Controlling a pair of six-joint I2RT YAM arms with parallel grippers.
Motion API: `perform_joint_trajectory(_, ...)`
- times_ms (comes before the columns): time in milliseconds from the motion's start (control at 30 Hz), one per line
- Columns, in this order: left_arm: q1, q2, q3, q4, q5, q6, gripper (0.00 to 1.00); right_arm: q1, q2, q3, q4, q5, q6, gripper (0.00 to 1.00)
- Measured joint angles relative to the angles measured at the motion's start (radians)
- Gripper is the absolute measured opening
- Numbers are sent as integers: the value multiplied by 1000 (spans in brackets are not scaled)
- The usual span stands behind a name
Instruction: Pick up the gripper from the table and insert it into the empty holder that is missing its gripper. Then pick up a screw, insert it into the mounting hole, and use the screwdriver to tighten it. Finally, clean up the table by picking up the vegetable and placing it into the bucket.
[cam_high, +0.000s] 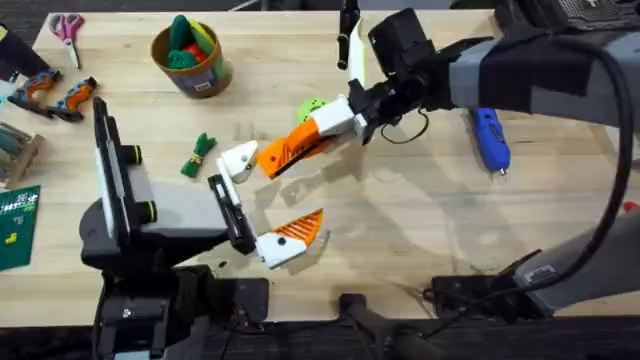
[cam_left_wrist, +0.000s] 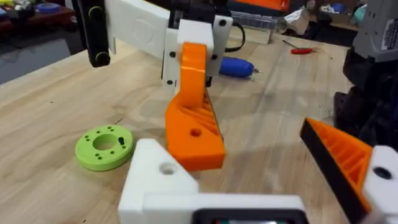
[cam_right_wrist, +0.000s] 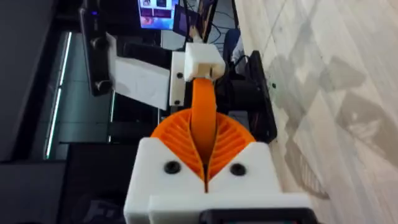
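Wooden table, cluttered. We see the right gripper (cam_high: 290, 148) at frame centre, closed on the orange gripper (cam_high: 283, 152), touching the bare holder (cam_high: 238, 160). Left gripper (cam_high: 262, 205) gapes, holding nothing. We judge the wedge light, rigid, smooth plastic; pinch its flat sides.

Bright, even overhead light throws soft shadows across the counter (cam_high: 420, 200), while the near right arm (cam_high: 560, 70) looms blurred.
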Motion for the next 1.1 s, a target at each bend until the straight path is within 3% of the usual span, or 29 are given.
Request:
perform_joint_trajectory(533, 0, 0, 0, 0, -4, 3, 985, 44, 2, 0, 100, 34, 114, 10)
perform_joint_trajectory(833, 0, 0, 0, 0, -9, -10, 987, 43, 79, 0, 201, -36, 183, 9)
perform_joint_trajectory(1100, 1, 0, 0, 1, -18, -10, 986, 47, 80, 0, 258, -27, 268, 9)
